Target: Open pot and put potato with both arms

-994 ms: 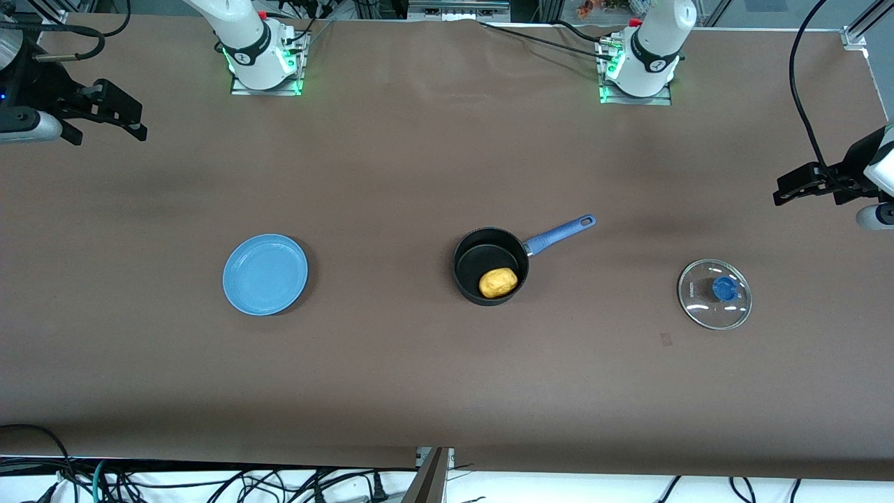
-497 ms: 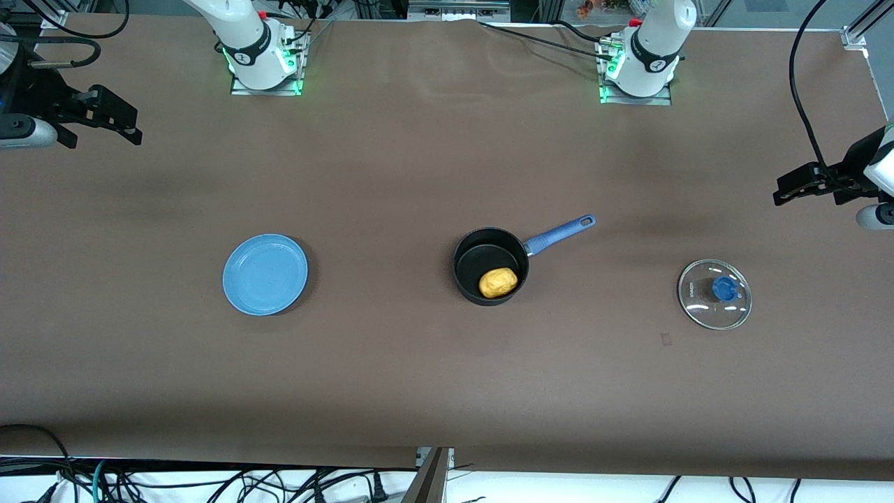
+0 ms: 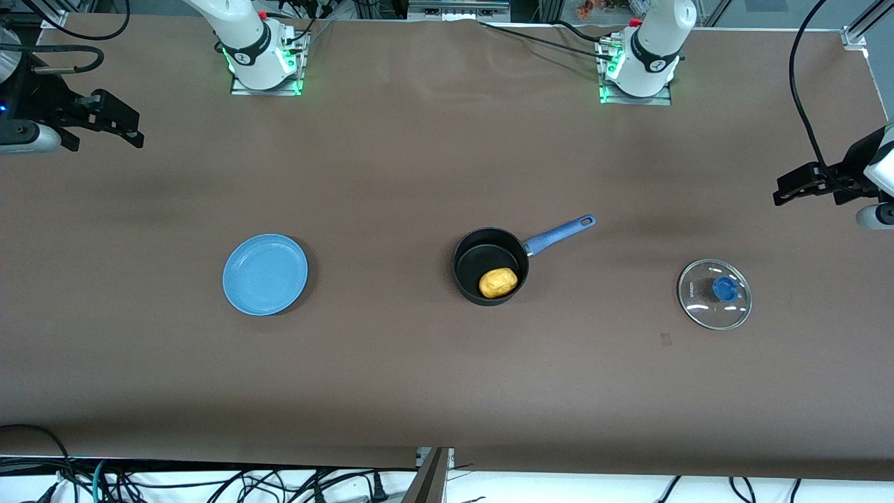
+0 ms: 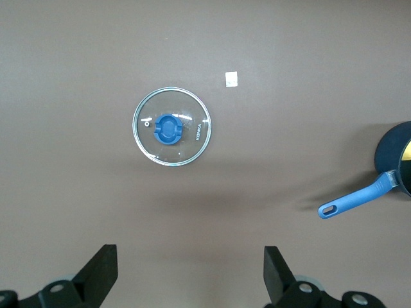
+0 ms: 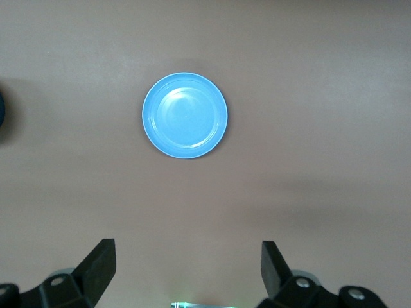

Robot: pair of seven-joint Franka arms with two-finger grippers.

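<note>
Sitting inside the pot (image 3: 490, 265), the potato (image 3: 498, 282) looks light, firm and a bit rounded, so I'd pinch it across the short middle. The glass lid (image 3: 714, 294) lies flat toward the left arm's end; grab its blue knob (image 3: 723, 288), it's fragile. Left gripper (image 4: 191, 276) and right gripper (image 5: 186, 273) hang high at the table ends, fingers spread wide, empty.

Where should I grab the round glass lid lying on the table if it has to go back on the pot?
Take the round glass lid by its blue knob, coming straight down from above. The lid lies flat with the knob facing up at its centre; the thin rim sits flush on the table, leaving little to pinch. The left gripper, open, is likely the closer one.
</note>
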